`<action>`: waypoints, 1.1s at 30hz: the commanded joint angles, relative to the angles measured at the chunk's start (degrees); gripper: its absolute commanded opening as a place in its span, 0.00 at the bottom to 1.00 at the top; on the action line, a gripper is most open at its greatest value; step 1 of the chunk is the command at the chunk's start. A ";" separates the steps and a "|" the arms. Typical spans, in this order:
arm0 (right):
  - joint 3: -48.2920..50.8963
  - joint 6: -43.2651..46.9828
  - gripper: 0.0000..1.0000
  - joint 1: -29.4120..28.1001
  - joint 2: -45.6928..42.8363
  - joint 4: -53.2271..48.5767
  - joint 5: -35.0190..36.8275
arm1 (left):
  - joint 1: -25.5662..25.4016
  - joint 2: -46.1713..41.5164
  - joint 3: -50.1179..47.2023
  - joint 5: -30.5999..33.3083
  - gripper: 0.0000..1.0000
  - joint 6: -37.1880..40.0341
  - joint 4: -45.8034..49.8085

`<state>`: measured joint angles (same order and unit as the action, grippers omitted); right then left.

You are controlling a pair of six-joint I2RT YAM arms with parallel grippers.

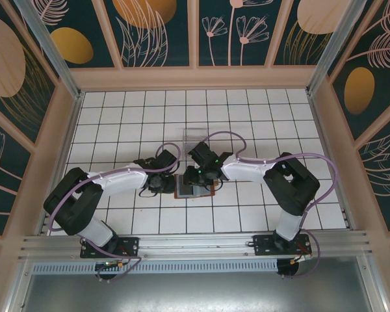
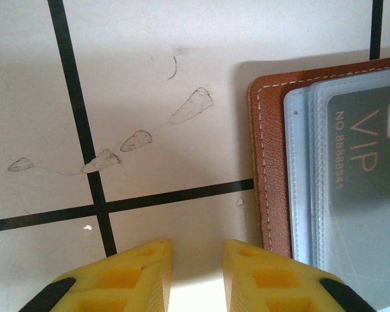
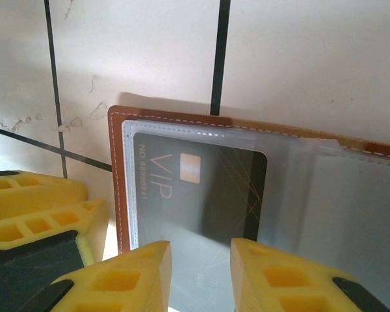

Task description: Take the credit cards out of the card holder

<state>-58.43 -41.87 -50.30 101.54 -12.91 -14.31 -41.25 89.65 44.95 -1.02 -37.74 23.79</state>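
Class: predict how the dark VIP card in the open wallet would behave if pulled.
The VIP card looks flat and straight-edged, so probably stiff and light. It sits under a glossy clear sleeve, so likely slippery with little edge to pinch. The thin card holder lies open on the tiles and might drag along.

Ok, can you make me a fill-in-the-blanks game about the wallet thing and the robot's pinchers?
1. The dark card inside the card holder has the word ____ printed on it.
2. The card holder's leather rim is ____ in colour.
3. The right gripper, poised over the card, has ____ fingers.
4. The lines between the white tiles of the table are ____.

Missing words: VIP, brown, yellow, black.
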 commanded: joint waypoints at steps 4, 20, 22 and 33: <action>-0.75 1.84 0.31 0.03 1.34 -3.17 3.12 | -0.18 0.68 0.54 -2.06 0.28 0.16 -0.50; -1.84 1.96 0.30 -1.16 1.78 -1.25 0.77 | -0.18 0.63 0.20 -2.38 0.28 0.10 -0.86; -1.86 1.96 0.30 -1.12 1.88 -1.24 0.66 | -0.18 0.62 0.16 -2.32 0.28 0.12 -0.85; -2.22 1.75 0.27 -1.33 3.02 -0.80 -0.05 | -0.14 0.62 0.05 -2.54 0.28 0.14 -0.94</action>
<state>-59.40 -40.82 -51.00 103.31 -13.96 -13.58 -41.25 89.65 44.95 -1.26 -37.76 23.70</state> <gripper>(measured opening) 0.275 0.286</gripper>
